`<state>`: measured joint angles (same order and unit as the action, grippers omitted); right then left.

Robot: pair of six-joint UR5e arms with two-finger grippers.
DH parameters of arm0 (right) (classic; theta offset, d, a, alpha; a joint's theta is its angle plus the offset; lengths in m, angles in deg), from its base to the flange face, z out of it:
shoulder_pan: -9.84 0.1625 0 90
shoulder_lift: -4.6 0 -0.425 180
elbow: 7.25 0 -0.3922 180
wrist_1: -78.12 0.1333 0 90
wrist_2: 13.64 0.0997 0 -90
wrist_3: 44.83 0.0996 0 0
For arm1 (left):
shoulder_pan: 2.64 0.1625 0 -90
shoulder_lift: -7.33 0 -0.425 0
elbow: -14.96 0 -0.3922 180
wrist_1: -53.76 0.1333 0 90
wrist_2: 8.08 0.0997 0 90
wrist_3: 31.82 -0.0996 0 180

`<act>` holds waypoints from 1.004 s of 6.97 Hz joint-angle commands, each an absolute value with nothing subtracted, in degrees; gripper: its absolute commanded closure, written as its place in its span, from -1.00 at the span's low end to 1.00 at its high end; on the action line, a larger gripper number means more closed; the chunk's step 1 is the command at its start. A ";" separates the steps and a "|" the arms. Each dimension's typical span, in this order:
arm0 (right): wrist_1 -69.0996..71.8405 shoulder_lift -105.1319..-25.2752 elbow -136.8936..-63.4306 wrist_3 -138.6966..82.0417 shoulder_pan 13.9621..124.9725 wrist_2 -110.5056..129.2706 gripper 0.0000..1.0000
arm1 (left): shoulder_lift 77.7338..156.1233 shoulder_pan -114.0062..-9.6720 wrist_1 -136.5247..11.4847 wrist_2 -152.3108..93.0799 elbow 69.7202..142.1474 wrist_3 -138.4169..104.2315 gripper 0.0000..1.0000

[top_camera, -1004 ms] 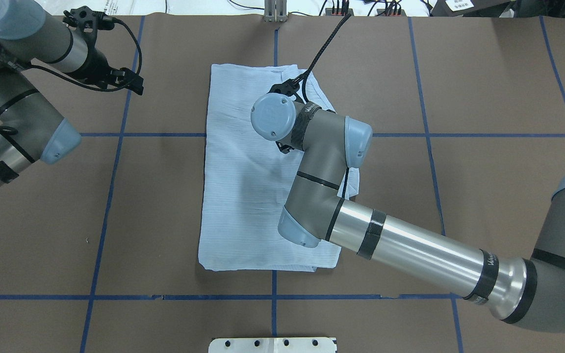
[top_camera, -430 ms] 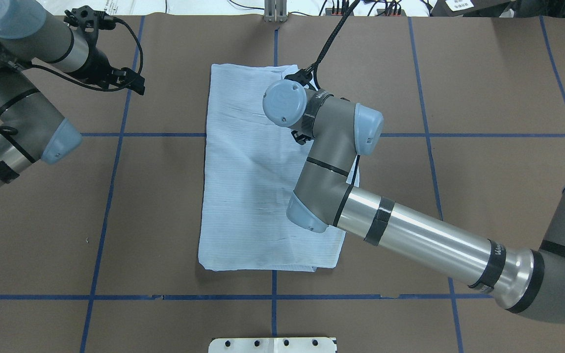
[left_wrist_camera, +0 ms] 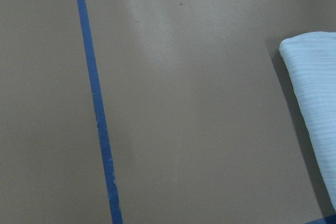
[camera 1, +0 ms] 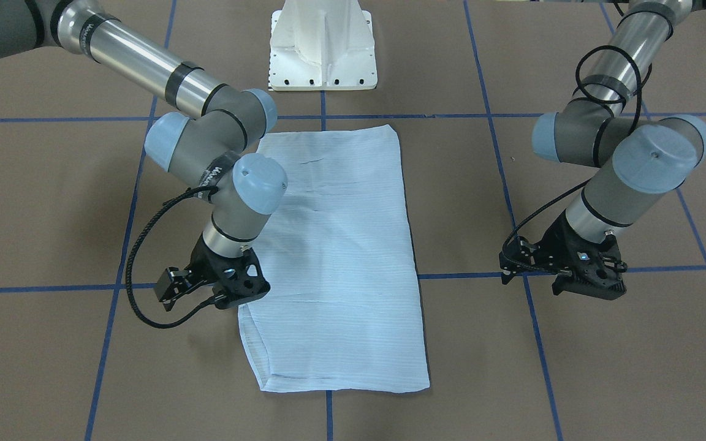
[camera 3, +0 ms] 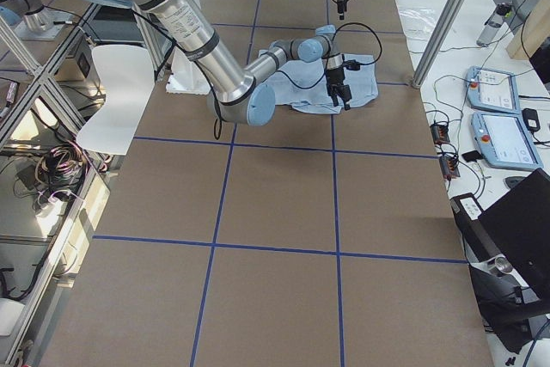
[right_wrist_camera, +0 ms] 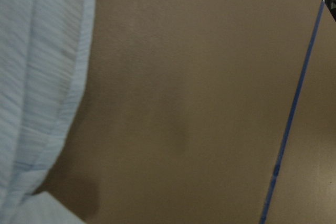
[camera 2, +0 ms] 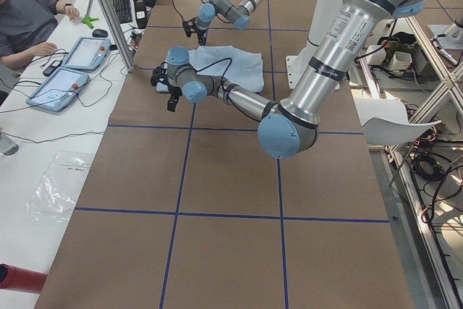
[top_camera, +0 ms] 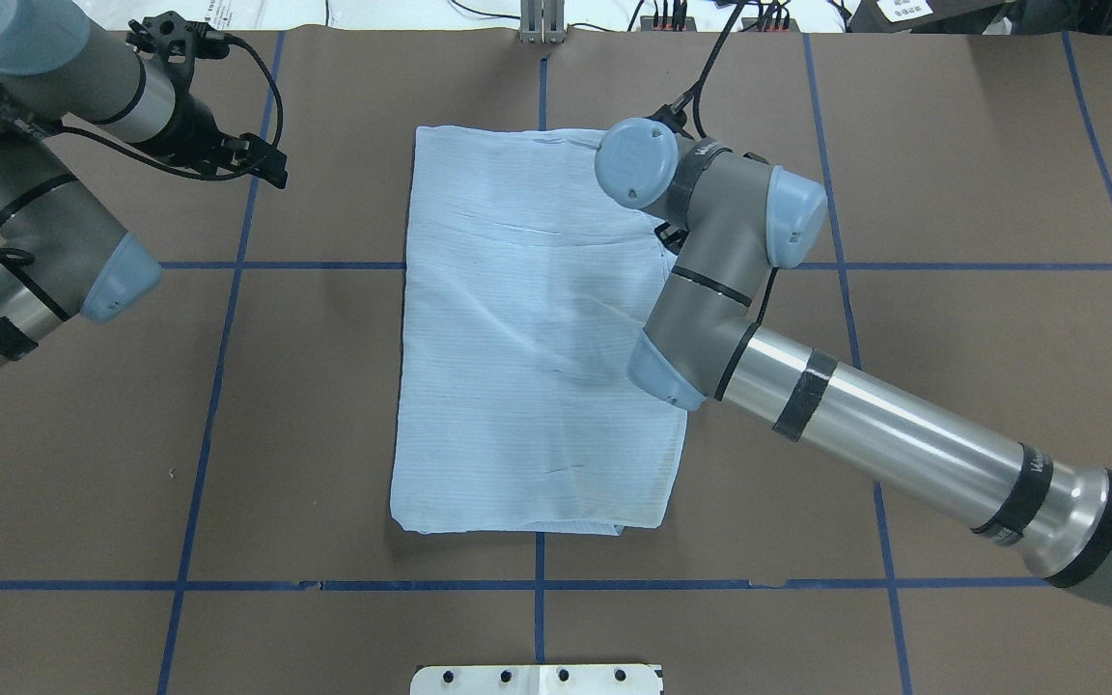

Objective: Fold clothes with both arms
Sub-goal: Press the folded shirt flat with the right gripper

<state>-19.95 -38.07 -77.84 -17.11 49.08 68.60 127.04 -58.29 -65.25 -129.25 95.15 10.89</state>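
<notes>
**Folded shirt flat at centre, both pincers off to its sides**

Far left of the overhead view: left arm [top_camera: 35, 222]. Reaches in from the left edge with the elbow bent. Ends in the left pincer [top_camera: 259, 164], black and cabled. Hangs over bare brown surface [top_camera: 952, 145], close to a blue tape line [top_camera: 228, 338] and well apart from the cloth. Holds nothing visible. Cannot tell whether clenched or released, since no view shows the fingertips clearly. From the left wrist camera, only brown paper, one tape line and a corner of pale cloth at the right edge.

Centre: light-blue shirt [top_camera: 527, 338], faintly striped. Lies flat on the surface, folded to a long rectangle. Runs lengthwise away from the robot and lies over two tape lines. Shows stacked layers along its near short edge. Carries a few shallow creases across the middle.

Right: right arm [top_camera: 884, 434]. Comes in from the lower right, silver tube first. Bends at blue-capped joints above the shirt's right side. Hides the far right corner in the overhead view. Ends in the right pincer [camera 1: 230, 294], pointing down just beside the shirt's long right edge. Contact with the cloth unclear, but the pincer is open. From the right wrist camera, a layered cloth edge on the left and bare paper beside it.
</notes>
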 commanded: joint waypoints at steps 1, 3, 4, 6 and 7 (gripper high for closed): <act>-18.66 -38.99 -78.62 -20.49 52.45 70.97 -1.00 | 127.13 -58.28 -65.24 -129.28 95.30 10.89 -1.00; -17.60 -40.64 -85.78 -19.00 55.35 84.99 -1.00 | 127.13 -58.28 -65.24 -129.28 96.08 12.11 -1.00; -17.51 -44.14 -92.01 -14.81 55.71 90.02 -1.00 | 126.96 -56.45 -65.24 -129.20 98.09 14.73 -1.00; -17.51 -52.65 -106.32 -2.27 55.63 94.98 -1.00 | 121.88 -53.29 -65.24 -129.20 106.06 17.56 -1.00; -14.72 -58.18 -113.44 5.54 54.58 96.04 -1.00 | 120.03 -50.92 -65.24 -129.20 110.11 21.23 -1.00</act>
<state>-16.83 -52.08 -104.87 -3.12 55.37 94.22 122.46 -53.45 -65.24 -129.20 105.36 17.89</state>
